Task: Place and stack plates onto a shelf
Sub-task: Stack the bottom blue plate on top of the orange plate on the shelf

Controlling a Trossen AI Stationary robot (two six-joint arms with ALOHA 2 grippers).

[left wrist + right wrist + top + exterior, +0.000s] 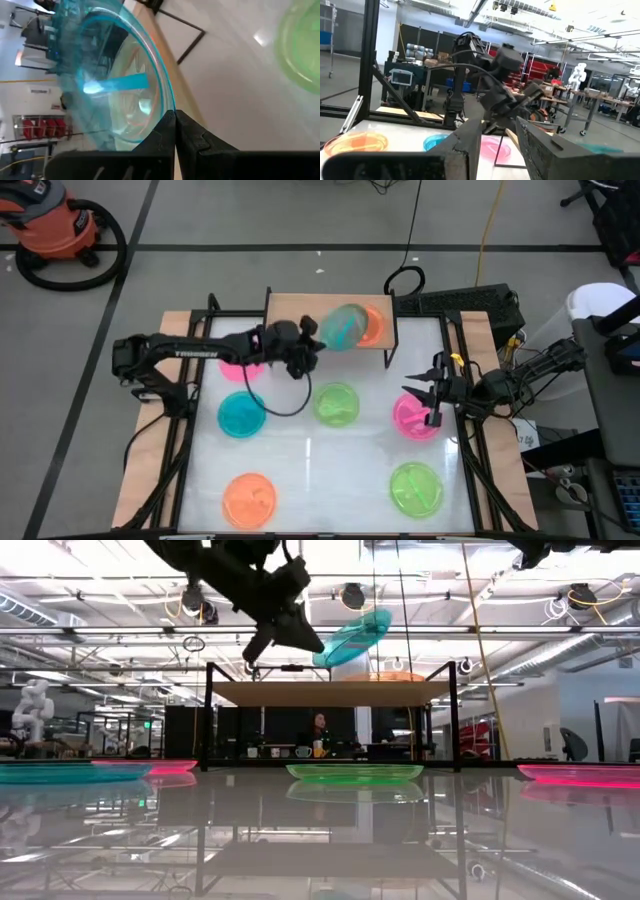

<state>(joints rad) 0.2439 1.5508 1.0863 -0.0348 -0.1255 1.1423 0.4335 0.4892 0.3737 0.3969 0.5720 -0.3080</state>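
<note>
shelf (300, 310) lies just beneath our left gripper (318, 345), whose claw is clenched on a tilted blue plate (343, 327) above the orange plate (372, 323) already there. six plates wait on the table. our right gripper (432, 393) hovers, fingers parted, over a pink plate (412, 418).

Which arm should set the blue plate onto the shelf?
Left. Its gripper already pinches the blue plate above the shelf; the right gripper is open over a pink plate.
</note>
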